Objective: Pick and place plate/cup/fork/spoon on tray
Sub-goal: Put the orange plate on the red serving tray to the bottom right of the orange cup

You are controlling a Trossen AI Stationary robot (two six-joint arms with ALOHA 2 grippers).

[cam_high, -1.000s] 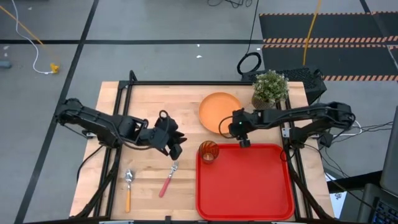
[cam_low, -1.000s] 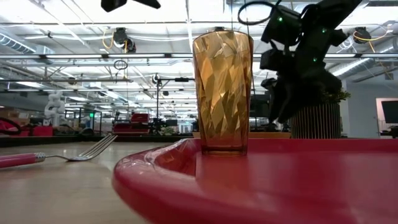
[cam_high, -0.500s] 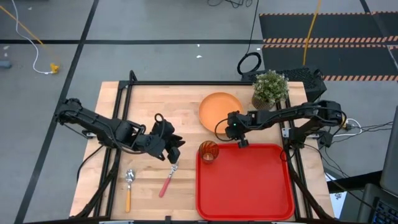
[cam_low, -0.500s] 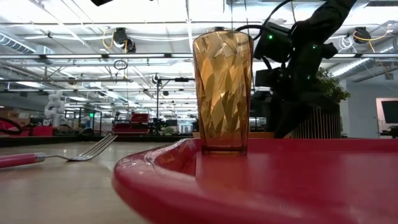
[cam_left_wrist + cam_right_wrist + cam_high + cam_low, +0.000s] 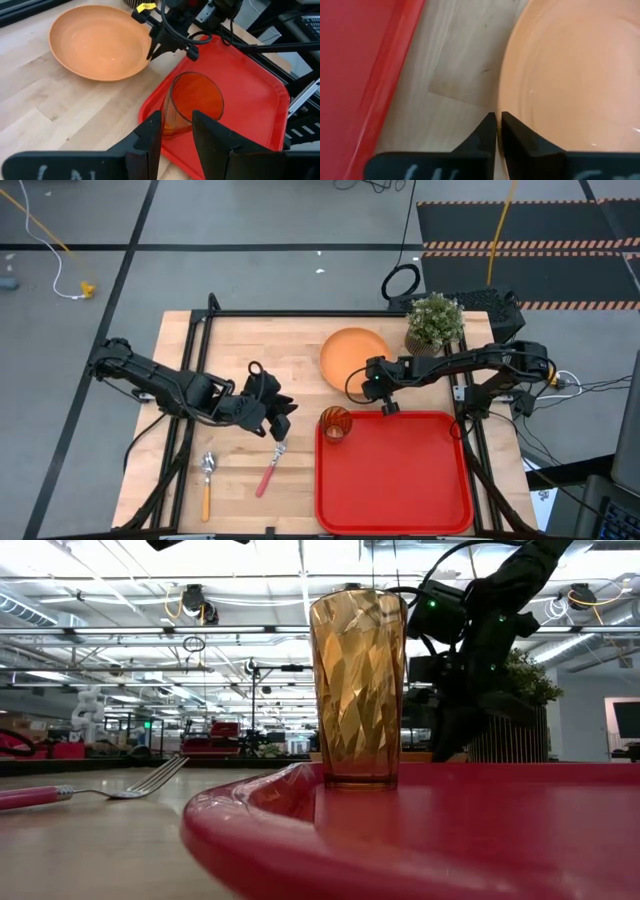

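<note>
Right pincer (image 5: 496,122): clenched on the smooth round orange plate's (image 5: 570,75) rim.
Left pincer (image 5: 176,131): parted, empty.
Cup (image 5: 358,685): faceted amber plastic.

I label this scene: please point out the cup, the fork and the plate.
cup (image 5: 336,423), high view, its open rim.
fork (image 5: 268,474), high view, its pink-red handle.
plate (image 5: 97,40), left wrist view, its inner bottom.

Right end effector (image 5: 496,125) pinched closed, left end effector (image 5: 176,132) parted.
</note>
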